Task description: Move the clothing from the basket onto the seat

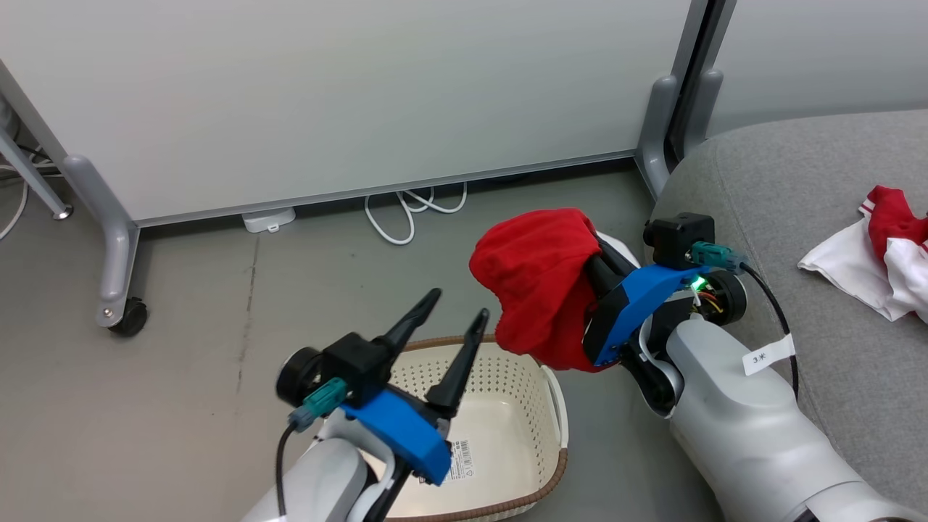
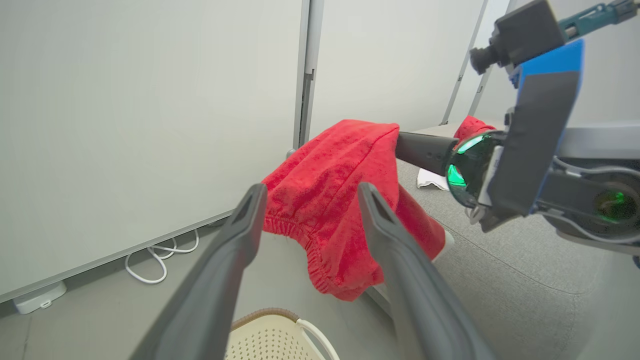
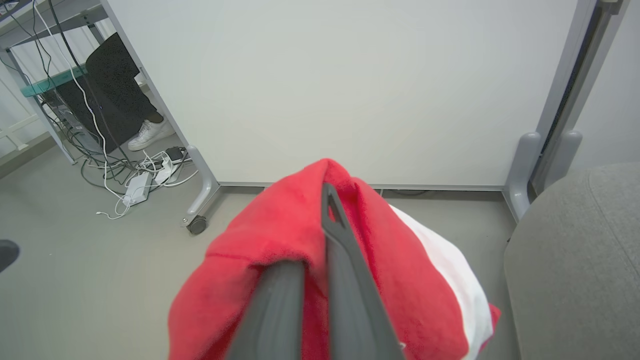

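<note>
**Operator:** Location of the red garment [image 1: 536,283]?
**Technician:** In the air, draped over the fingers of the right hand [image 3: 322,200], between the basket [image 1: 507,391] and the seat [image 1: 797,174]. One side shows a white panel.
**Operator:** State of the right hand?
**Technician:** Closed. Both fingers pinch the fabric, which hangs around them.
**Operator:** State of the left hand [image 1: 460,302]?
**Technician:** Fingers spread wide, gripping nothing. It is raised over the basket and points toward the garment, apart from it.
**Operator:** Basket condition?
**Technician:** Upright on the grey floor [image 1: 181,377]. Its perforated walls and label sticker [image 1: 458,459] are visible.
**Operator:** Other clothing?
**Technician:** A second garment [image 1: 881,254], red and white, lies crumpled on the seat, well apart from the right hand
</note>
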Motion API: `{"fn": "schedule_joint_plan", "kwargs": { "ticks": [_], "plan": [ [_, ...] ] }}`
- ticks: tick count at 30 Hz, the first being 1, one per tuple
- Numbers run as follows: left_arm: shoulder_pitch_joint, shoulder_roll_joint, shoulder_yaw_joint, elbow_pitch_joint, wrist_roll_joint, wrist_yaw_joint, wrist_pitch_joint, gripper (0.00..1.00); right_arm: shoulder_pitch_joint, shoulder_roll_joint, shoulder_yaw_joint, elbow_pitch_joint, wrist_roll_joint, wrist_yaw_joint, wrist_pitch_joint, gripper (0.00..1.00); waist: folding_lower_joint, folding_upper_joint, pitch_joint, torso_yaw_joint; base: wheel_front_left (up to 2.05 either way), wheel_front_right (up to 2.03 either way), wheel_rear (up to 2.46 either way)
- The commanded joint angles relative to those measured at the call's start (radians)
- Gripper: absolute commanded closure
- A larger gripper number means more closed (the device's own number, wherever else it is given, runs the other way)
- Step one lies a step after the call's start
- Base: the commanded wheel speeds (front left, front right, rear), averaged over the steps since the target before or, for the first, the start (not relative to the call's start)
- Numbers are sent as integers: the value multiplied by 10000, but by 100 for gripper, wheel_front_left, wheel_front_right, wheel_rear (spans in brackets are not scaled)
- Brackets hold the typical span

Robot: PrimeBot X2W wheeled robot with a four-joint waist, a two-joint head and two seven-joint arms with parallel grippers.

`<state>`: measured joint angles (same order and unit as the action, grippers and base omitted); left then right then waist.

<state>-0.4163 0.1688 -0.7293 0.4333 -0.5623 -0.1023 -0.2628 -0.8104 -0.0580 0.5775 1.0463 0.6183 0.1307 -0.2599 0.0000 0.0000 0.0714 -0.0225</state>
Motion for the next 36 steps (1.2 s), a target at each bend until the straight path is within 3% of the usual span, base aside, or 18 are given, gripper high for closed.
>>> {"fn": "schedule_joint_plan", "kwargs": {
  "ticks": [1,9,16,25,36],
  "plan": [
    [222,85,256,-146,175,45,-29,0,-93,-67,-34,-13,3,1,-71,100,0,0,8,17,0,0,0],
    [1443,205,1934,-787,1278,121,-29,0,111,-120,-270,-188,-107,1,-69,100,0,0,4,37,0,0,0],
    [2052,11,2747,-1039,1743,-87,-30,0,251,-150,-435,-301,-206,1,-69,100,0,0,-40,14,0,0,0],
    [2199,-256,3177,-1079,2156,-239,-30,0,407,-180,-583,-457,-298,1,-69,100,0,0,-29,-254,0,0,0],
    [2005,-266,3103,-1157,2279,-281,-30,0,419,-136,-643,-647,-336,1,-70,100,0,0,116,-1395,0,0,0]
  ]
}}
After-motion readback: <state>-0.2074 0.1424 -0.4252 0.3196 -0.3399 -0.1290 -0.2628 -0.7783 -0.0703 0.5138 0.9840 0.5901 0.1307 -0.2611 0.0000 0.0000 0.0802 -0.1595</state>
